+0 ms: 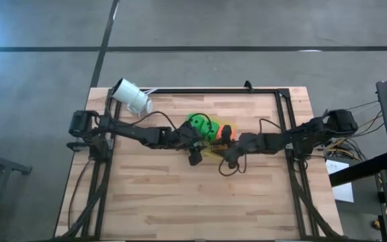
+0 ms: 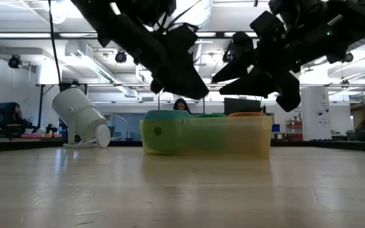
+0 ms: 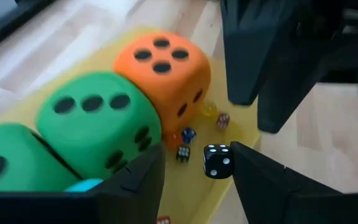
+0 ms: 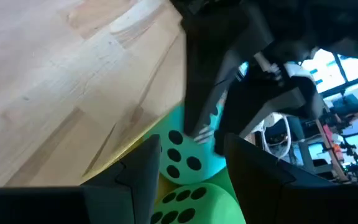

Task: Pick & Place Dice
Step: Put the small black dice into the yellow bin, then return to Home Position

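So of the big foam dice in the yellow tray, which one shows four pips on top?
The orange-red die, at the end of the row. The bright green die beside it shows three pips on top.

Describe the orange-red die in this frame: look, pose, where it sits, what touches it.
The orange-red die is a soft-looking foam cube with black pips, four on its upward face. It sits upright inside the translucent yellow container, at one end of the row, pressed against a bright green die. Several tiny dice lie loose on the container floor beside it. No gripper touches it.
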Tool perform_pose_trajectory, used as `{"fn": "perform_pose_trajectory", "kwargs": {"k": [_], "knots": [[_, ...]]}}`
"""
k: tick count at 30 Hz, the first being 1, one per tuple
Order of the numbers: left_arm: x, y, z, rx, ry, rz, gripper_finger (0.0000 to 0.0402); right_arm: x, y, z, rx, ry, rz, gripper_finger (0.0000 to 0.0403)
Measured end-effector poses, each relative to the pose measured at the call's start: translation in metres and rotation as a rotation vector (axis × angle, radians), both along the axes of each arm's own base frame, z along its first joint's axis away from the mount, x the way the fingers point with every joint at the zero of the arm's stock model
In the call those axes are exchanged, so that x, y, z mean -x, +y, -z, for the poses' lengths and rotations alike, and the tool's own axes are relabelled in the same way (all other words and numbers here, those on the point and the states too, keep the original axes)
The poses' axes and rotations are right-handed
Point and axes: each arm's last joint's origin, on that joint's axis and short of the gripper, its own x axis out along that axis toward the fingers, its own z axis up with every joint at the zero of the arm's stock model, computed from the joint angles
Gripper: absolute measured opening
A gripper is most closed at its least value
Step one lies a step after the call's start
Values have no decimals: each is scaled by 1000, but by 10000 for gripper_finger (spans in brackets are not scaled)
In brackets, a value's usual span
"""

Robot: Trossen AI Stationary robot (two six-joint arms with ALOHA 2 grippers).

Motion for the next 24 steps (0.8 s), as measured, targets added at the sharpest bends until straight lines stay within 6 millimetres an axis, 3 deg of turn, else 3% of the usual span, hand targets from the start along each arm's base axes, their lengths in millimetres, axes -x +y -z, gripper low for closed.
{"fn": "perform_pose_trajectory", "kwargs": {"k": [4,11,19,24], "knots": [[-6,0,10,0,-6,0,180,-4,-3,2,7,14,8,173],[-5,0,8,-24,-6,18,179,-6,-10,9,6,47,34,173],[-2,0,5,-30,17,22,167,4,-6,-4,-1,19,22,173],[7,0,-9,-35,26,25,134,21,2,-21,-110,32,35,173]]}}
